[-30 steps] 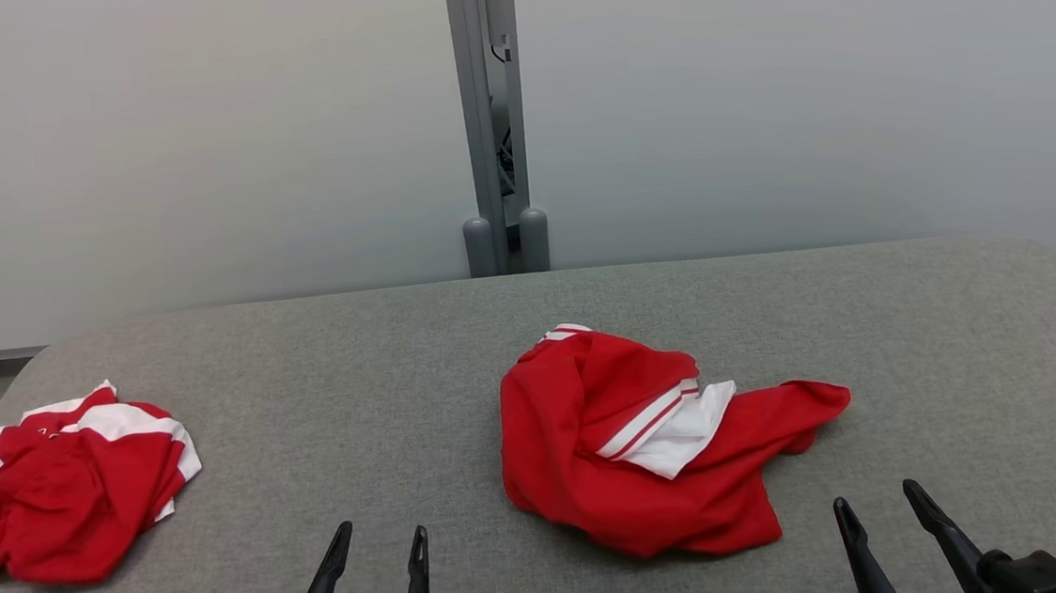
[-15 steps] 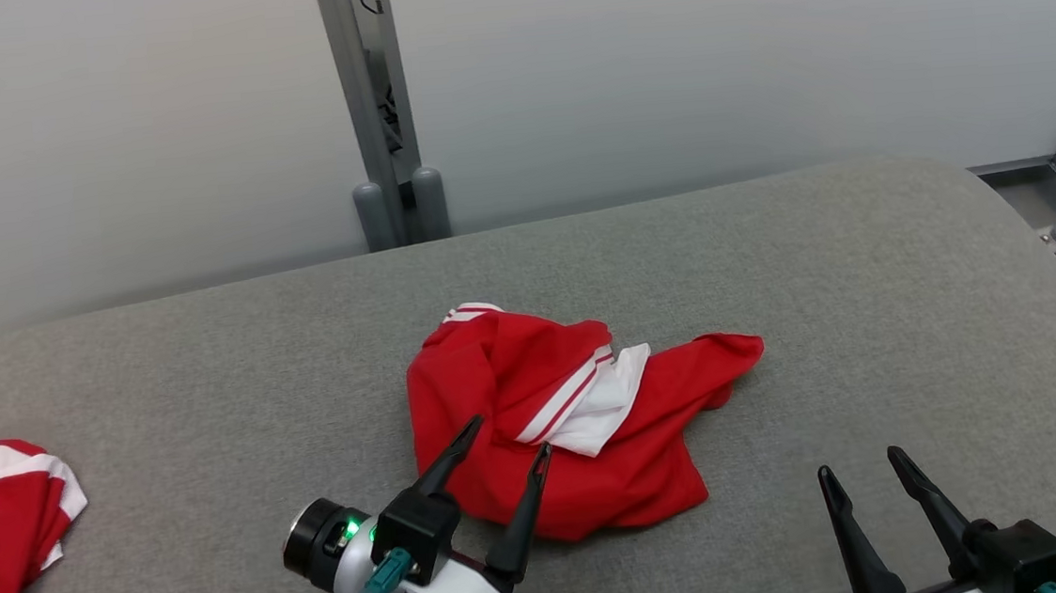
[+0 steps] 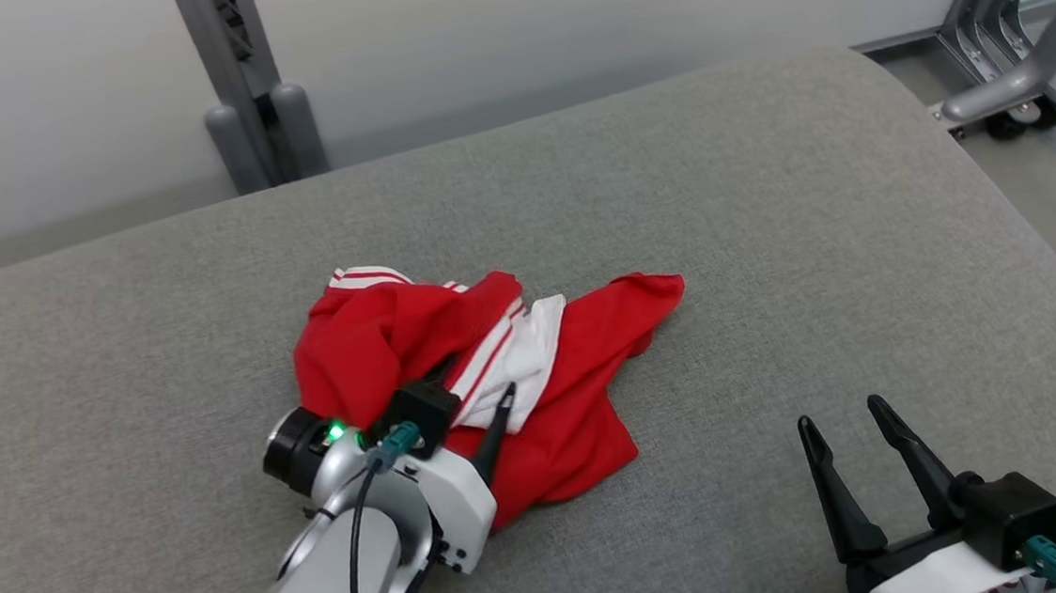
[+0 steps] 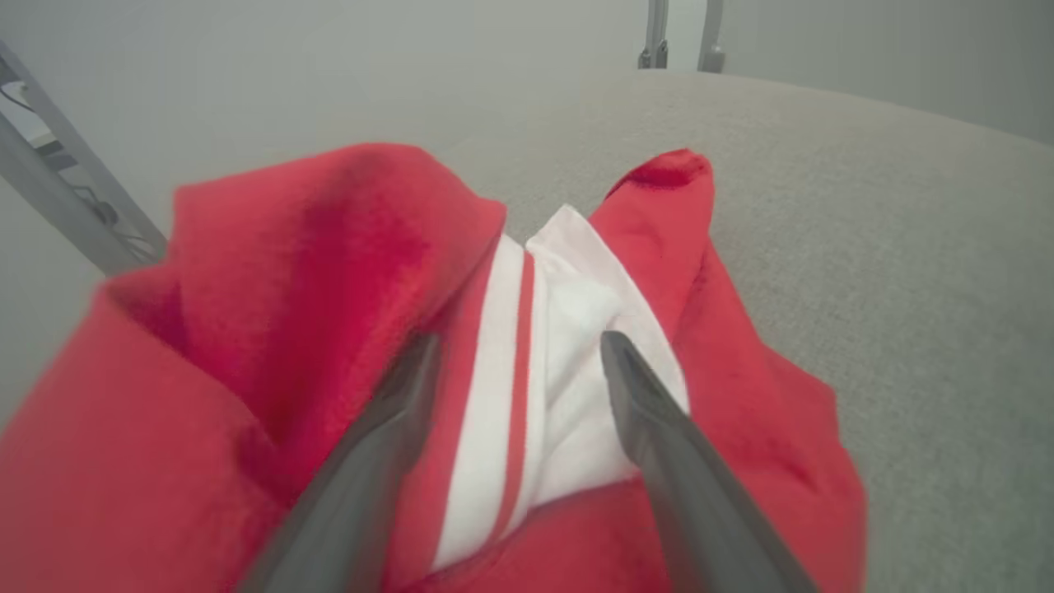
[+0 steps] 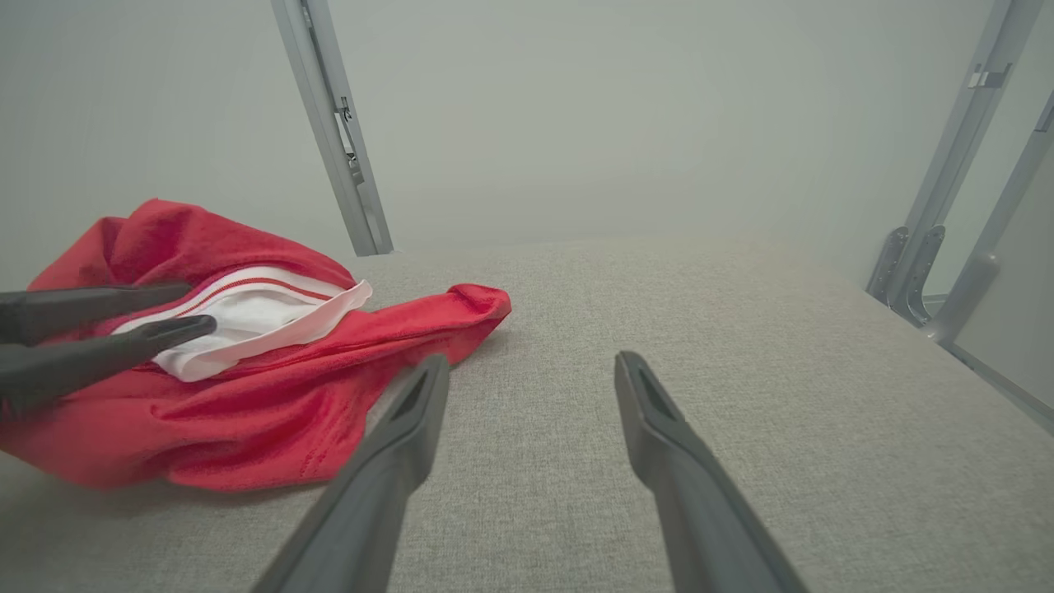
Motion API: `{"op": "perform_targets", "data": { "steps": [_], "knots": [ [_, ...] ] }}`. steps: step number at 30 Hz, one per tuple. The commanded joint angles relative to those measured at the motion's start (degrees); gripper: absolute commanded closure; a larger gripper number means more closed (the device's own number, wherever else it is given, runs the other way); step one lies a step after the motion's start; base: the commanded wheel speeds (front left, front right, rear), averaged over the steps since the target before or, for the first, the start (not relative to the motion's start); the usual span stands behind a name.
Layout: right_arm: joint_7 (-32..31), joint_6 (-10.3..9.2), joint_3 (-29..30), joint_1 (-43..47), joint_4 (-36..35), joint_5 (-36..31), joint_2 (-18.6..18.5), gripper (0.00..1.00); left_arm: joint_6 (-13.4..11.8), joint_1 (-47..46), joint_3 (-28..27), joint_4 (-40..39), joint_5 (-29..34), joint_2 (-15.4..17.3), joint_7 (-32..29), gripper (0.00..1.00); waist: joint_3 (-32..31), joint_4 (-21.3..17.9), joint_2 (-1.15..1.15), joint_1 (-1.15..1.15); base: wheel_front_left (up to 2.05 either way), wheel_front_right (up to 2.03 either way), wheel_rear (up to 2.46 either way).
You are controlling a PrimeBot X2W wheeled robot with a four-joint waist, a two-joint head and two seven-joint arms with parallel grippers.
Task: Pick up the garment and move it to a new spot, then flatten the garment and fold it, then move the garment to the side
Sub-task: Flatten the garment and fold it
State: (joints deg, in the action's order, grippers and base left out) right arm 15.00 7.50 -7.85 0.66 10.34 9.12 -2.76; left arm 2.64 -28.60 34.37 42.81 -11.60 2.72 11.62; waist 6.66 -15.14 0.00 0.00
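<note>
Garment: a crumpled red piece with a white panel and a white band carrying a thin red stripe; it lay in a heap near the middle of the grey fabric tabletop.
Writing: no brand, label or lettering could be read on the cloth; only the striped trim stood out, at the heap's centre and again at its far edge.
Left gripper: jaws spread wide and gripping nothing, reaching into the heap from its near side.
Garment against the left jaws: in the left wrist view the white striped band of the garment ran up between the two fingers of the left gripper; one finger lay along the red fold, the other over the white panel. Whether the tips pressed the cloth could not be told.
Right gripper: jaws apart and empty, over bare tabletop, well clear of the heap on the right.
Right wrist view: the garment lay off to the left of the right gripper, with the left gripper entering across the white panel.
Background: a grey metal post stood behind the tabletop against a pale wall.
</note>
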Motion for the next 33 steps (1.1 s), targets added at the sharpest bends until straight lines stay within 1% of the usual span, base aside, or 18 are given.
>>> {"op": "perform_targets", "data": {
  "steps": [1, 4, 6, 7, 8, 9, 15, 20, 22, 26, 28, 33],
  "knots": [
    [0.32, -0.02, 0.01, -0.99, -0.08, 0.41, -0.25, 0.0, -0.71, -1.77, 0.07, 1.85, -0.79, 0.33, -0.97, 0.0, 1.87, -1.55, 0.0, 0.0, 0.0, 0.0, 0.0],
    [0.32, -0.02, -0.11, -1.87, -0.17, 0.61, -0.25, 0.0, -1.09, -4.05, 0.95, 5.38, -1.68, 0.26, -3.18, 0.0, 3.01, -2.11, 0.0, 0.0, 0.0, 0.0, 0.0],
    [0.32, -0.02, -0.13, -2.42, -0.23, 0.88, -0.25, 0.0, -0.83, -5.73, 2.13, 7.74, -2.45, 0.31, -4.57, 0.0, 3.55, -2.23, 0.0, 0.0, 0.0, 0.0, 0.0],
    [0.32, -0.02, -0.13, -2.53, -0.25, 0.95, -0.25, 0.0, -0.86, -6.18, 2.52, 8.15, -2.78, 0.29, -4.68, 0.28, 3.6, -2.2, 0.0, 0.0, 0.0, 0.0, 0.0],
    [0.32, -0.02, -0.11, -2.61, -0.27, 0.99, -0.25, 0.0, -1.05, -6.54, 2.78, 8.49, -2.98, 0.3, -4.56, 0.68, 3.6, -2.16, 0.0, 0.0, 0.0, 0.0, 0.0],
    [0.32, -0.02, -0.09, -2.65, -0.25, 1.05, -0.25, 0.0, -1.27, -6.91, 3.05, 8.79, -3.32, 0.31, -4.31, 1.0, 3.51, -2.1, 0.0, 0.0, 0.0, 0.0, 0.0],
    [0.32, -0.02, -0.31, -2.2, 0.22, 1.05, -0.25, 0.0, -1.22, -7.83, 4.6, 7.35, -6.06, 0.25, -2.13, 1.0, 2.17, -1.75, 0.0, 0.0, 0.0, 0.0, 0.0],
    [0.32, -0.02, -0.86, -1.83, 0.73, 1.24, -0.25, 0.0, -0.09, -9.27, 5.32, 2.55, -13.22, 0.27, -0.94, 1.0, 0.31, -1.88, 0.0, 0.0, 0.0, 0.0, 0.0],
    [0.32, -0.02, -1.16, -1.68, 0.92, 1.26, -0.25, 0.0, -0.06, -10.46, 5.85, 0.32, -16.17, 0.24, -0.32, 1.0, -0.48, -2.18, 0.0, 0.0, 0.0, 0.0, 0.0],
    [0.32, -0.02, -2.3, -1.46, 1.71, 1.12, -0.26, 0.0, 1.27, -13.76, 7.23, -4.22, -23.73, 0.28, 0.83, 1.0, -2.5, -3.66, 0.0, 0.0, 0.0, 0.0, 0.0],
    [0.32, -0.02, -2.81, -1.37, 2.06, 1.0, -0.25, 0.0, 1.12, -16.26, 8.21, -6.26, -26.94, 0.2, 1.6, 1.0, -3.33, -4.67, 0.0, 0.0, 0.0, 0.0, 0.0],
    [0.32, -0.02, -3.6, -1.09, 2.66, 0.38, -0.26, 0.0, -0.24, -22.69, 11.1, -9.88, -33.78, 0.24, 3.2, 1.0, -5.06, -7.36, 0.0, 0.0, 0.0, 0.0, 0.0]
  ]
}}
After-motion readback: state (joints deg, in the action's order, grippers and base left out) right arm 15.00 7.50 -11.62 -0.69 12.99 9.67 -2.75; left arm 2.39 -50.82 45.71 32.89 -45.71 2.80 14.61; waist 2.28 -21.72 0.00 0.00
